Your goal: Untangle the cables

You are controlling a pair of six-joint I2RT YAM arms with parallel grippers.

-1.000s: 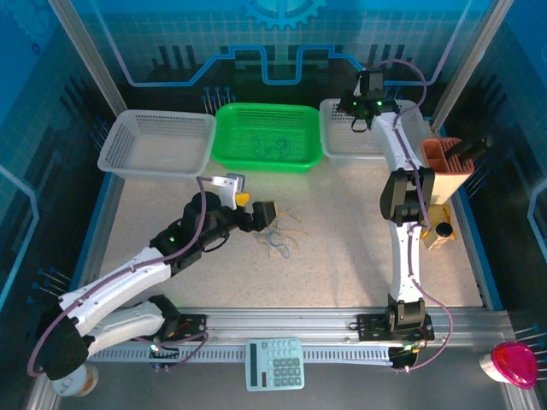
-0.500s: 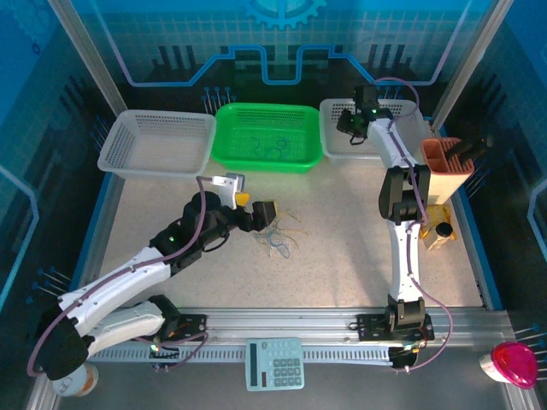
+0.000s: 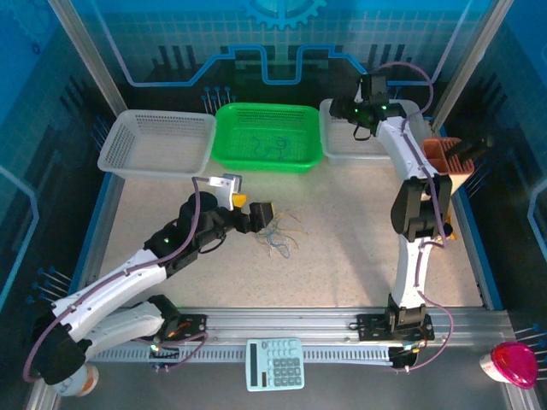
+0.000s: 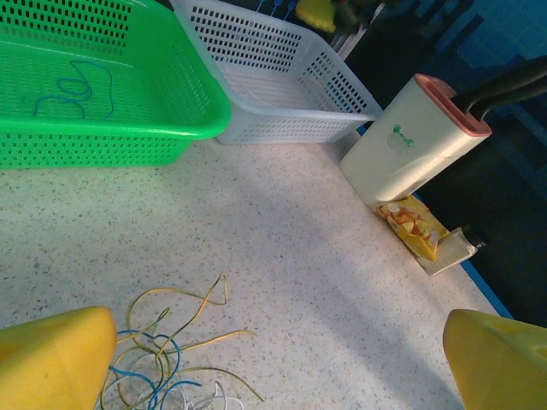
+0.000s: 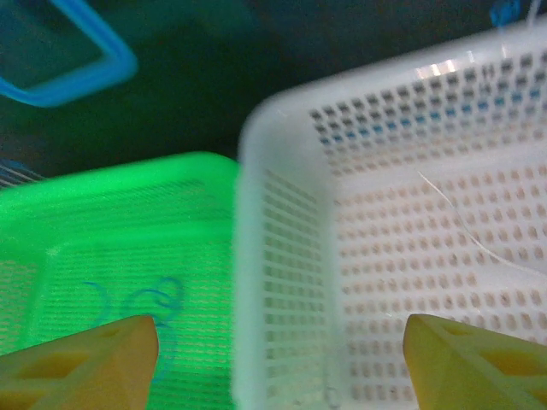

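Observation:
The cables (image 3: 279, 235) lie as a loose tangle of yellow, blue and white strands on the table (image 3: 342, 248). In the left wrist view the cables (image 4: 167, 354) sit by my left fingertip (image 4: 51, 363). My left gripper (image 3: 263, 213) hovers just left of the tangle, open and empty; its jaws stand wide in the left wrist view (image 4: 273, 376). One blue cable (image 3: 272, 150) rests in the green basket (image 3: 231, 115). My right gripper (image 3: 355, 115) hangs open over the right white basket (image 3: 329, 149), where a thin white cable (image 5: 461, 224) lies.
A second white basket (image 3: 156, 143) stands at the back left. A knife block (image 3: 446, 166) and a yellow packet (image 4: 417, 231) sit at the right edge. A calculator (image 3: 275, 363) lies on the front rail.
My right gripper has opened and its arm has shifted slightly right over the white basket. The left arm has barely moved.

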